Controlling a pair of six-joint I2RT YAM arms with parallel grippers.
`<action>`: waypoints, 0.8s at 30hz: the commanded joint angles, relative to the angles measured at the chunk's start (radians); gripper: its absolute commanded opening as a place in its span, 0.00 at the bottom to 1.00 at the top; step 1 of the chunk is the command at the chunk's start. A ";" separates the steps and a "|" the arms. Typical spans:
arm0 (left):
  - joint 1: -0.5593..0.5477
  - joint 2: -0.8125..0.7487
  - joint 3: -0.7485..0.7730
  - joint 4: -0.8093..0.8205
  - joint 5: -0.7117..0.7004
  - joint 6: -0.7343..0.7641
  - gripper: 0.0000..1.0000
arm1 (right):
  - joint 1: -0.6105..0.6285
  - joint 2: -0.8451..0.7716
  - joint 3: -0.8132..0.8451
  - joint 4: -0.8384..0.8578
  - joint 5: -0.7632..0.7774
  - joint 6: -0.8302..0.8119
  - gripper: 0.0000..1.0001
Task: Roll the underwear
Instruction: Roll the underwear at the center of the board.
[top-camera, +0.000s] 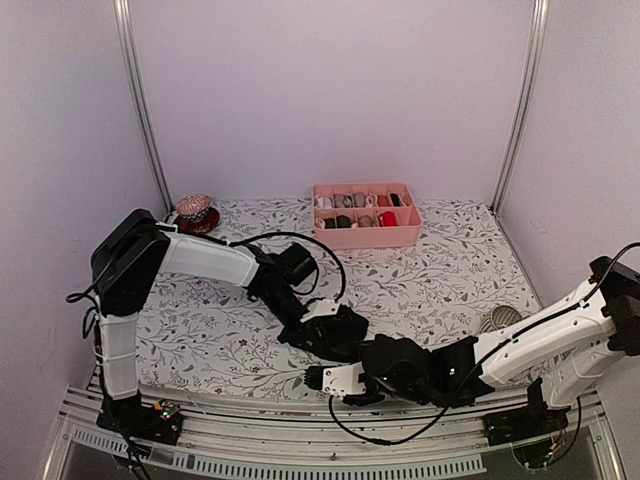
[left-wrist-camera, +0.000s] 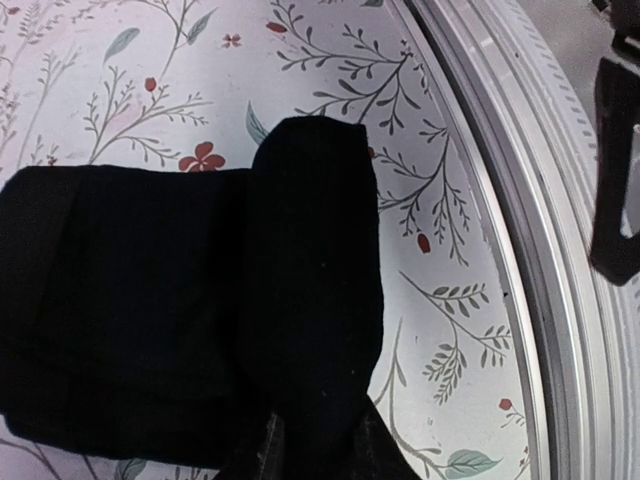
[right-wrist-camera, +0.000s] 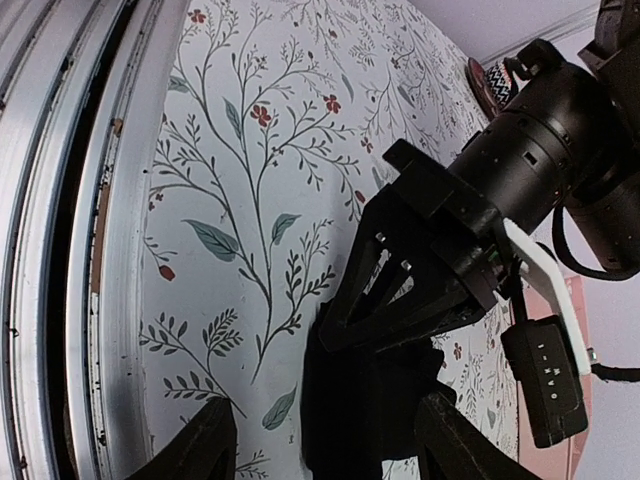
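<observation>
Status: early in the roll. Underwear (left-wrist-camera: 130, 300) lies on the table (top-camera: 440, 270) at 6 o'clock, just inside the near rail (left-wrist-camera: 560, 250) and well apart from the tray (top-camera: 365, 215) at 12. No waistband visible, so I can't say which pair it is.

Left gripper (left-wrist-camera: 318, 455) is pinching a fold of the fabric. In its wrist view the fingers sit at 6. A raised lobe of cloth runs from them up toward 12, lapped over the flat part that spreads out to 9. That's one loose turn at most, not a tight roll yet.

Right gripper (right-wrist-camera: 325, 445) is spread, one finger either side of the black cloth and not visibly touching it. In that view the left gripper sits just beyond, at 1 o'clock.

Next, my read: right clamps the cloth close to the left's pinch to pin the fold. Left can then release and re-grip to carry the roll toward the flat side. Both sets of tips must stay low and clear of each other, and it's crowded there. Risk: the fold springs open at handover.
</observation>
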 joint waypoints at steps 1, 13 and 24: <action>0.010 0.074 -0.020 -0.144 -0.018 -0.003 0.21 | 0.005 0.096 0.042 -0.040 0.082 -0.004 0.63; 0.010 0.083 -0.016 -0.144 -0.028 -0.012 0.22 | -0.053 0.269 0.120 -0.016 0.195 0.016 0.65; 0.009 0.082 -0.017 -0.142 -0.039 -0.015 0.22 | -0.112 0.304 0.177 -0.158 0.087 0.112 0.48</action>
